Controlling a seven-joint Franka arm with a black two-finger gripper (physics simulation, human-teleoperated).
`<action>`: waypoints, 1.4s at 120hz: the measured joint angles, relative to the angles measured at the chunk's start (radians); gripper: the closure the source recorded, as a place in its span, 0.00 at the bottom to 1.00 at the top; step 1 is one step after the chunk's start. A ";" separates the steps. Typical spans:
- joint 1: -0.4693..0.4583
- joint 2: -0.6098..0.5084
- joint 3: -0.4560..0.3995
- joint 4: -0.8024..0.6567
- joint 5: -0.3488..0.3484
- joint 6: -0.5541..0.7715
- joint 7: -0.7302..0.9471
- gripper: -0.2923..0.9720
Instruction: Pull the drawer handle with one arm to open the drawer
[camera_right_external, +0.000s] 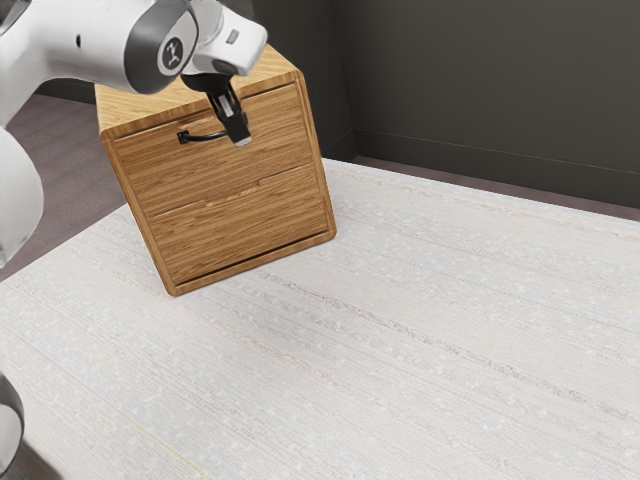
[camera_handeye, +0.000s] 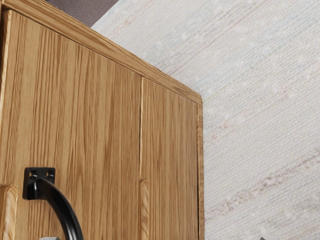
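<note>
Fingers (camera_right_external: 238, 128) narrow, tight around drawer handle (camera_handeye: 55, 200)

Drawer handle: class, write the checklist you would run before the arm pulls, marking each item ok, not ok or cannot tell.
1. End effector at handle: ok.
2. Bracket seated on top drawer: ok.
3. Top drawer flush, not yet open: ok.
4. Table before the cabinet free of obstacles: ok.
5. Cabinet anchored against sliding: cannot tell.
</note>
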 joint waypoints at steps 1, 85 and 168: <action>0.004 0.001 0.000 0.000 -0.001 0.001 0.001 0.39; 0.091 0.049 -0.005 0.001 -0.049 0.079 0.082 0.57; 0.109 0.074 -0.005 0.000 -0.086 0.090 0.112 0.69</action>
